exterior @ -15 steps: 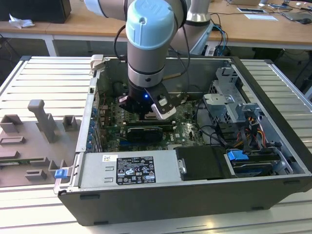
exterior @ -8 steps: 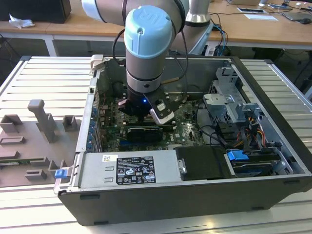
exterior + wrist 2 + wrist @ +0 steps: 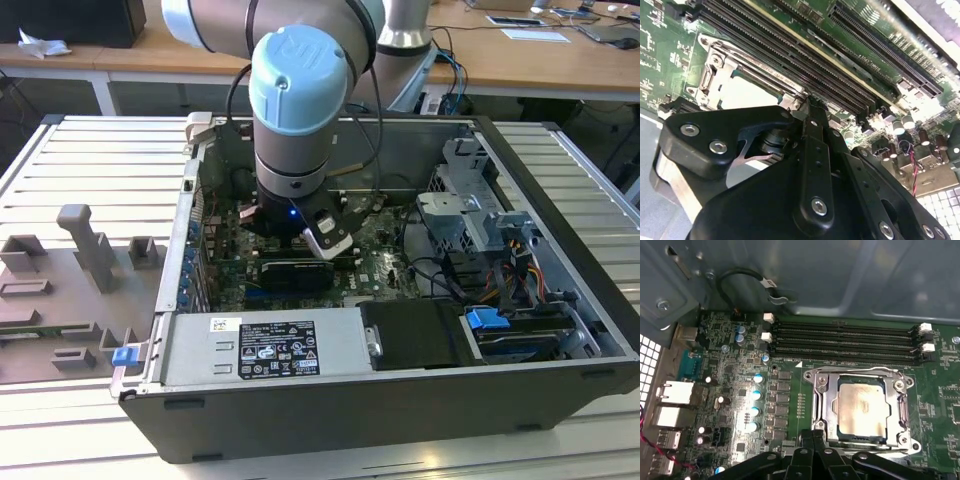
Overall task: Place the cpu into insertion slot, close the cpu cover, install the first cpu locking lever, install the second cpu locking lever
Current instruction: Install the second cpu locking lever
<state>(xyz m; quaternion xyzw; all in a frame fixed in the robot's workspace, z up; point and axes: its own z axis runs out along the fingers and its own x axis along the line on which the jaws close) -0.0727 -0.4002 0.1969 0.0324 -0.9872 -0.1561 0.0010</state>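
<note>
Open computer case (image 3: 560, 300) with the arm's blue-capped wrist (image 3: 300, 90) reaching down inside in the exterior view, green motherboard (image 3: 730, 405) with four memory slots (image 3: 840, 342) in the first wrist view, cpu cover (image 3: 822, 400) lying shut over the insertion slot (image 3: 860, 371), cpu (image 3: 862, 407) seated within, gripper (image 3: 816, 436) pressed together at the socket's edge.

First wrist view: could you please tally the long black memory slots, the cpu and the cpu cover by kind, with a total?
memory slots: 4
cpu: 1
cpu cover: 1
Total: 6
</note>
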